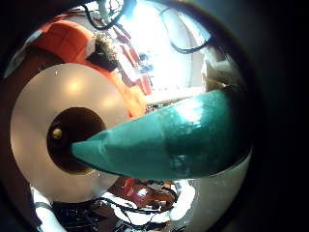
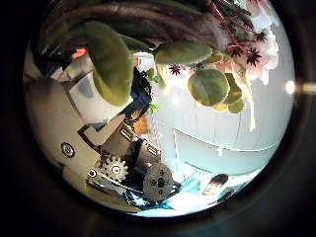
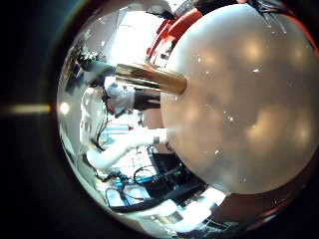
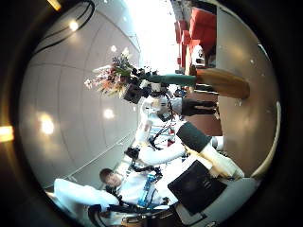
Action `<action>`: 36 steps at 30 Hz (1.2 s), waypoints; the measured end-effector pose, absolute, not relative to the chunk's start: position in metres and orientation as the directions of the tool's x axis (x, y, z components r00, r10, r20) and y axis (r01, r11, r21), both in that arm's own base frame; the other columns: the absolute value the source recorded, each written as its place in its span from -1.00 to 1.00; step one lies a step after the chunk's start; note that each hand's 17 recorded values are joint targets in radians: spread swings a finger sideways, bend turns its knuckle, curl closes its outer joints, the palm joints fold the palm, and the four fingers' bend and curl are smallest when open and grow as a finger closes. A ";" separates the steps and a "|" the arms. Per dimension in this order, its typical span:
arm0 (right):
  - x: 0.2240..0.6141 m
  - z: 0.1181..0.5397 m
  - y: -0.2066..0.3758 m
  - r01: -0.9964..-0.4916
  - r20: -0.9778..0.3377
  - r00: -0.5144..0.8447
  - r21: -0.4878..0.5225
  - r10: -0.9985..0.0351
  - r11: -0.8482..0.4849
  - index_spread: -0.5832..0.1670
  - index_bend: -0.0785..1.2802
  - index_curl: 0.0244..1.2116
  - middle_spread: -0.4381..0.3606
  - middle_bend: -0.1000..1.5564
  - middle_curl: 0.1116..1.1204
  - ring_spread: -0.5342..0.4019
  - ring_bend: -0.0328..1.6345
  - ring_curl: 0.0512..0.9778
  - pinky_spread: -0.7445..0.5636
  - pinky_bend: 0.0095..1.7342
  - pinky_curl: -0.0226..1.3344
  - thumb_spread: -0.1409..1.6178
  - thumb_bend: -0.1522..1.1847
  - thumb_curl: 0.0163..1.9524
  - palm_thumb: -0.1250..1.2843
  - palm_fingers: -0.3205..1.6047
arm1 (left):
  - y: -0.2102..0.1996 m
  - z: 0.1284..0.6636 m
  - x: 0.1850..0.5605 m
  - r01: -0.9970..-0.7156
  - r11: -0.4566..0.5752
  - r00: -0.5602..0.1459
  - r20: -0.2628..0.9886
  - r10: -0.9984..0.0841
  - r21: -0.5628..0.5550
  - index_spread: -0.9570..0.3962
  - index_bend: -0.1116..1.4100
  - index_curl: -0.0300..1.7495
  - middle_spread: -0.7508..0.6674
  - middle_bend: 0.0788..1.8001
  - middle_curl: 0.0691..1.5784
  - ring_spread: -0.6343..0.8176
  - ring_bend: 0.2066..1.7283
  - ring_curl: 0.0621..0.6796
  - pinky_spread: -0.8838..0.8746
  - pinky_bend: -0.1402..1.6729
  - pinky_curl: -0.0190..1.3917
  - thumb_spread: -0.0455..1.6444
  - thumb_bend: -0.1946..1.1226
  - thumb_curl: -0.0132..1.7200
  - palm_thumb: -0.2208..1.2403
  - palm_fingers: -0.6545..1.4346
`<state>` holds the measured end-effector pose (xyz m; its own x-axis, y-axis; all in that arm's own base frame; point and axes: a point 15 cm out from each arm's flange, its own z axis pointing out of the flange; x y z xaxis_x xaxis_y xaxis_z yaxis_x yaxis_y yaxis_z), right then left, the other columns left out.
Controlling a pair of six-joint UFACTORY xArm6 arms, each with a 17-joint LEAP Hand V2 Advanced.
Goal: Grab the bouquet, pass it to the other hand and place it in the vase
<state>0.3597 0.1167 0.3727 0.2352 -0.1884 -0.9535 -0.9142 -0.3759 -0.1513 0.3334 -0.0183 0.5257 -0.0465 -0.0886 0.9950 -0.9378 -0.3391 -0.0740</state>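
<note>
Though its wrapped stem is not yet down in the vase (image 3: 239, 110), the bouquet (image 4: 114, 74) is nearly there: it is held roughly upright in the air, blooms pointing up and the tapered wrap aimed at the vase's mouth (image 4: 223, 83). From the left palm, the wrap's tip (image 1: 82, 150) sits right at the dark mouth (image 1: 70, 128), though I cannot tell whether it has entered or only overlaps the rim. The left robot hand (image 4: 142, 92) is closed round the wrap just below the leaves, which crowd its thumb-side view (image 2: 109, 59). The right robot hand is away from the vase, and the round tabletop fills much of its little-finger view; its fingers do not show, so I cannot tell whether they are spread or curled. Judging from this, pickup and handover look done, assuming the bouquet began in the right hand. What remains is to slide the stem down into the open mouth, let go and draw the left robot hand clear without tipping the vase.
</note>
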 end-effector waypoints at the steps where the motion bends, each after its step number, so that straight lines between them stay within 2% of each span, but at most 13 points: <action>1: 0.360 0.373 0.117 -0.914 -0.954 0.235 -0.151 -0.188 -0.376 -0.13 -0.62 -0.55 0.34 -0.61 -0.53 0.61 -0.41 -0.63 0.89 -0.33 -0.59 0.30 -0.81 -0.50 0.21 -0.50 | -0.018 0.524 0.335 -0.939 -0.337 -0.047 0.995 -0.085 -0.074 -0.48 0.28 0.18 -0.47 0.38 -0.18 -0.68 0.41 0.36 -0.73 -0.05 0.35 0.28 -0.78 -0.14 0.20 0.30; 2: 0.359 0.373 0.117 -0.914 -0.954 0.235 -0.151 -0.188 -0.376 -0.13 -0.62 -0.55 0.34 -0.61 -0.53 0.61 -0.41 -0.63 0.89 -0.33 -0.59 0.30 -0.81 -0.50 0.21 -0.50 | -0.018 0.523 0.335 -0.939 -0.336 -0.051 0.995 -0.085 -0.076 -0.46 0.26 0.17 -0.46 0.34 -0.18 -0.65 0.34 0.33 -0.69 -0.16 0.34 0.27 -0.79 -0.16 0.15 0.10; 3: 0.359 0.373 0.117 -0.914 -0.953 0.237 -0.153 -0.188 -0.376 -0.13 -0.62 -0.54 0.34 -0.61 -0.53 0.60 -0.42 -0.64 0.89 -0.34 -0.60 0.30 -0.81 -0.50 0.21 -0.50 | -0.017 0.521 0.336 -0.939 -0.336 -0.053 0.995 -0.086 -0.079 -0.42 0.26 0.17 -0.41 0.28 -0.17 -0.59 0.29 0.38 -0.61 -0.23 0.36 0.26 -0.78 -0.18 0.12 -0.10; 4: 0.359 0.373 0.116 -0.914 -0.953 0.236 -0.153 -0.188 -0.375 -0.13 -0.62 -0.54 0.34 -0.61 -0.53 0.60 -0.42 -0.64 0.89 -0.35 -0.60 0.30 -0.81 -0.50 0.21 -0.49 | -0.017 0.520 0.335 -0.939 -0.334 -0.060 0.994 -0.088 -0.086 -0.34 0.19 0.15 -0.30 0.13 -0.22 -0.45 0.22 0.33 -0.48 -0.34 0.34 0.26 -0.80 -0.20 0.06 -0.38; 5: 0.359 0.373 0.116 -0.914 -0.953 0.237 -0.154 -0.187 -0.376 -0.13 -0.63 -0.54 0.34 -0.62 -0.53 0.60 -0.42 -0.64 0.89 -0.36 -0.60 0.29 -0.81 -0.50 0.21 -0.49 | -0.017 0.520 0.335 -0.939 -0.332 -0.066 0.994 -0.090 -0.093 -0.21 0.03 0.10 -0.15 -0.04 -0.28 -0.28 0.17 0.24 -0.35 -0.37 0.31 0.24 -0.81 -0.23 -0.01 -0.55; 7: 0.359 0.373 0.115 -0.915 -0.953 0.237 -0.154 -0.187 -0.373 -0.12 -0.62 -0.53 0.33 -0.62 -0.53 0.60 -0.44 -0.64 0.90 -0.37 -0.61 0.29 -0.81 -0.50 0.21 -0.48 | -0.017 0.517 0.335 -0.940 -0.326 -0.074 0.992 -0.105 -0.105 0.09 -0.35 -0.03 0.21 -0.35 -0.45 0.03 0.05 -0.04 -0.08 -0.41 0.20 0.21 -0.82 -0.28 -0.13 -0.73; 9: 0.359 0.373 0.115 -0.915 -0.953 0.237 -0.154 -0.187 -0.373 -0.11 -0.63 -0.52 0.33 -0.63 -0.53 0.60 -0.44 -0.64 0.90 -0.38 -0.61 0.30 -0.80 -0.49 0.22 -0.47 | -0.016 0.512 0.334 -0.941 -0.318 -0.075 0.990 -0.123 -0.111 0.31 -0.57 -0.12 0.44 -0.52 -0.57 0.24 -0.09 -0.22 0.15 -0.45 0.11 0.18 -0.82 -0.33 -0.23 -0.70; 11: 0.360 0.373 0.115 -0.916 -0.954 0.235 -0.153 -0.187 -0.372 -0.12 -0.62 -0.52 0.33 -0.63 -0.53 0.60 -0.45 -0.64 0.90 -0.38 -0.61 0.30 -0.81 -0.49 0.22 -0.47 | -0.014 0.508 0.334 -0.944 -0.311 -0.070 0.988 -0.141 -0.112 0.47 -0.68 -0.20 0.60 -0.64 -0.64 0.40 -0.21 -0.35 0.32 -0.51 0.02 0.16 -0.80 -0.38 -0.29 -0.67; 17: 0.359 0.372 0.114 -0.916 -0.954 0.233 -0.150 -0.189 -0.372 -0.12 -0.62 -0.50 0.32 -0.64 -0.53 0.59 -0.49 -0.65 0.90 -0.42 -0.62 0.30 -0.81 -0.49 0.23 -0.44 | -0.013 0.502 0.329 -0.956 -0.279 -0.046 0.985 -0.168 -0.093 0.71 -0.73 -0.40 0.83 -0.84 -0.73 0.66 -0.43 -0.58 0.59 -0.62 -0.19 0.12 -0.78 -0.47 -0.40 -0.58; 22: 0.359 0.371 0.114 -0.916 -0.954 0.232 -0.149 -0.190 -0.373 -0.13 -0.63 -0.50 0.31 -0.64 -0.53 0.59 -0.49 -0.65 0.90 -0.43 -0.62 0.30 -0.81 -0.49 0.23 -0.43 | -0.008 0.499 0.325 -0.953 -0.286 -0.048 0.984 -0.170 -0.096 0.78 -0.70 -0.52 0.90 -0.89 -0.76 0.75 -0.53 -0.65 0.66 -0.65 -0.30 0.09 -0.76 -0.52 -0.41 -0.53; 36: 0.362 0.362 0.113 -0.919 -0.961 0.209 -0.130 -0.181 -0.372 -0.14 -0.63 -0.49 0.30 -0.64 -0.53 0.59 -0.53 -0.66 0.90 -0.47 -0.63 0.30 -0.81 -0.48 0.24 -0.40 | -0.029 0.526 0.255 -0.951 -0.251 -0.127 0.968 -0.216 -0.181 0.84 -0.65 -0.62 0.93 -0.90 -0.82 0.82 -0.62 -0.67 0.68 -0.64 -0.46 0.08 -0.76 -0.57 -0.41 -0.46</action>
